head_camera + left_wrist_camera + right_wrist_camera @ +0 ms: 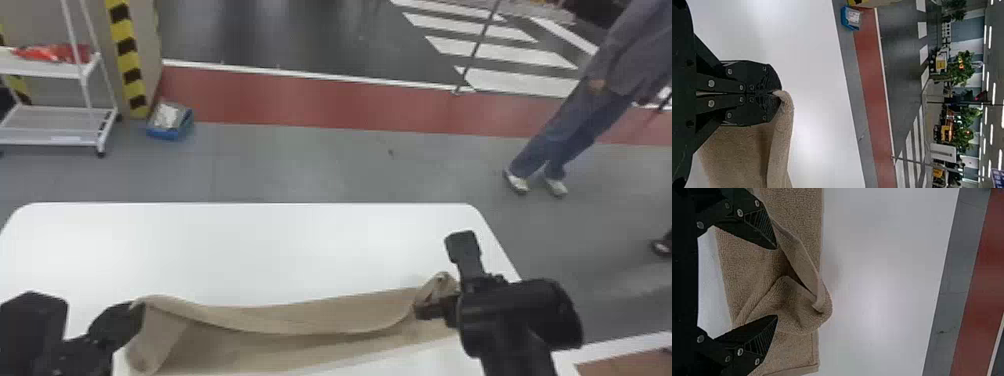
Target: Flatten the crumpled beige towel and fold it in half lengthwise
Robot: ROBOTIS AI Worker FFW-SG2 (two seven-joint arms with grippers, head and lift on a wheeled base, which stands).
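The towel point(295, 322) stretches across the near part of the white table point(240, 250), its left end drawn up to the left gripper point(134, 311). Over there the two black fingers are clenched together, pinching the towel's edge right at their tips, and the cloth hangs away from them in a fold. On the other side, the right gripper point(441, 276) has its fingers spread wide, grasping nothing, over the towel's right part, where the cloth is rumpled into a raised, curled fold between the fingertips.
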